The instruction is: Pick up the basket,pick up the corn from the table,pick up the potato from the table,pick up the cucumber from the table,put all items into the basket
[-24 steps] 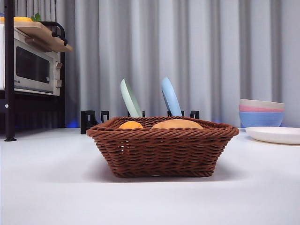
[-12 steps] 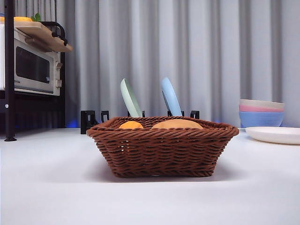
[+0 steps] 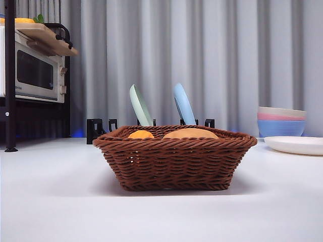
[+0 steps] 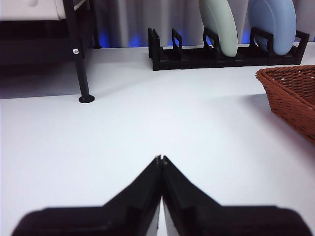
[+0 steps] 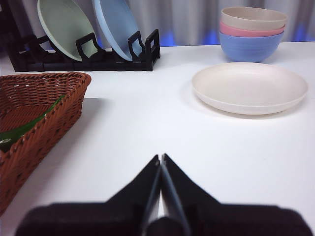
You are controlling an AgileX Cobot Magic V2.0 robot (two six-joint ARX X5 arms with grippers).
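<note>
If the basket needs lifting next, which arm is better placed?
Roughly equal, slightly the right: the basket lies closer to the right gripper than to the left gripper. Both are shut and empty.

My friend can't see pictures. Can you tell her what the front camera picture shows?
A brown wicker basket sits on a white table, with an orange corn cob and a tan potato peeking over its rim. Behind it stand two plates in a rack, a microwave and stacked bowls.
</note>
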